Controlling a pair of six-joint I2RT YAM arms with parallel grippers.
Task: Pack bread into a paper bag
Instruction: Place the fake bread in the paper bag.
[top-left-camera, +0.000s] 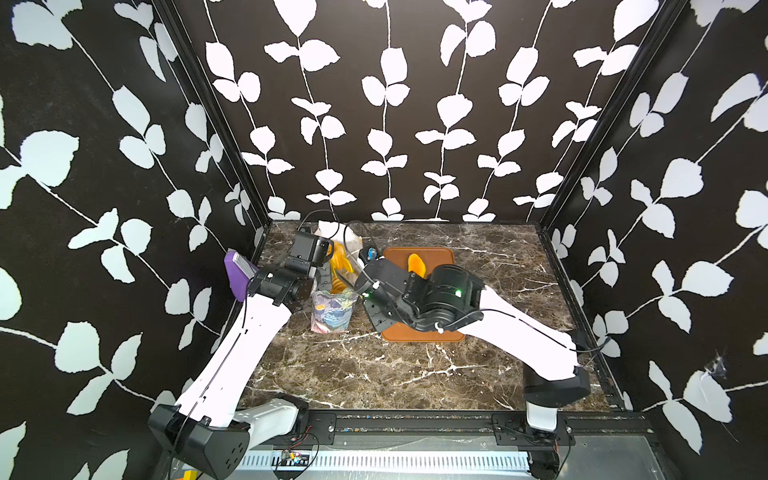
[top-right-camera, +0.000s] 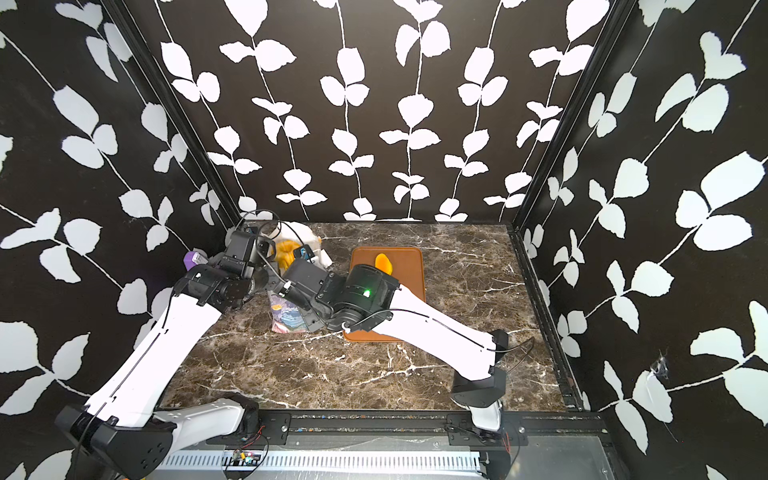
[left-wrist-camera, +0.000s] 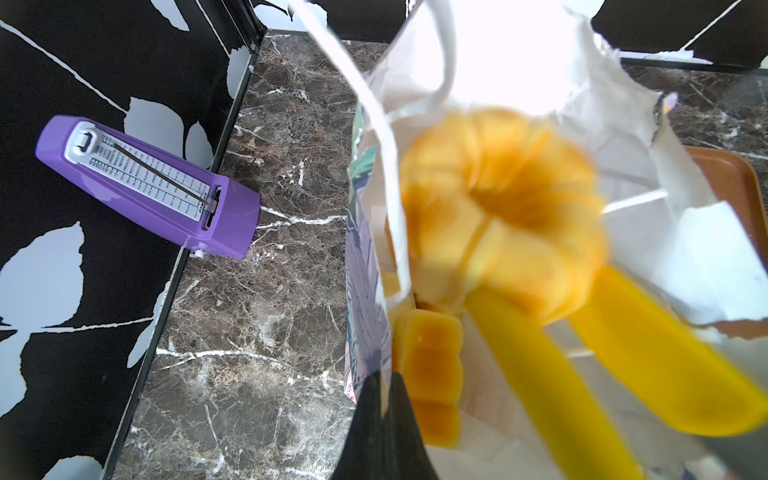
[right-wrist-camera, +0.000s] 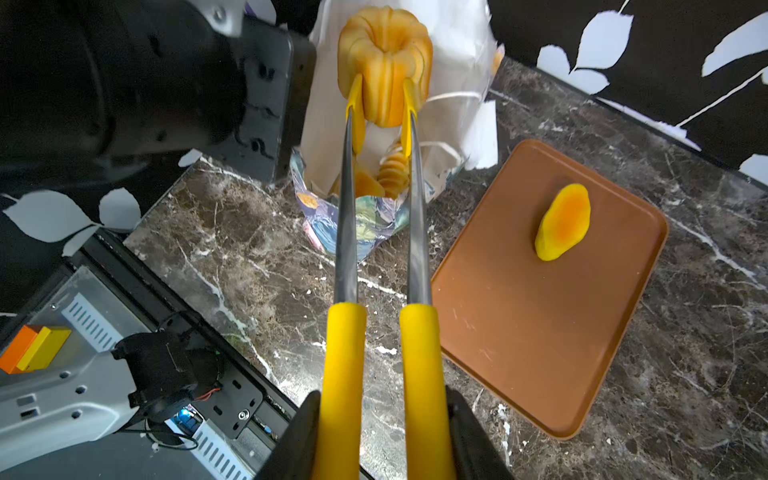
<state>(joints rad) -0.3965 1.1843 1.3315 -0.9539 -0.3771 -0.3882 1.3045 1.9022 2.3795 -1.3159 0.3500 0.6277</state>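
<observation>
Your right gripper (right-wrist-camera: 384, 436) is squeezed onto the yellow grips of the tongs (right-wrist-camera: 345, 232), and the tong tips pinch the ring-shaped bundt (right-wrist-camera: 384, 62) by its ridged sides, apparently just above the open mouth of the paper bag (right-wrist-camera: 361, 220). Your left gripper (left-wrist-camera: 384, 399) is clamped shut on the bag's left wall, holding it upright. The main risk is the pinch: the bundt is glossy and caught by the tips alone, so a jolt or a slackening squeeze could squirt it out onto the marble table (right-wrist-camera: 685, 374) rather than into the bag. Ease off too much and the tongs themselves may slide out of your grip. A white cord handle (left-wrist-camera: 388, 166) crosses the opening beside the bundt and could snag a tip. The rim is crumpled, and since only one wall is held, a push from the tongs could fold or tip the bag. A segmented loaf (left-wrist-camera: 432, 374) and a ridged loaf (right-wrist-camera: 392, 172) already lie inside, so the bundt may settle high. The left arm's wrist housing (right-wrist-camera: 166, 83) stands close beside the tongs, leaving little room to swing that way. The oval bun (right-wrist-camera: 563, 222) waits alone on the brown tray (right-wrist-camera: 519, 332), well apart from the bag. A purple box (left-wrist-camera: 149, 187) leans at the table's edge, out of the way.
</observation>
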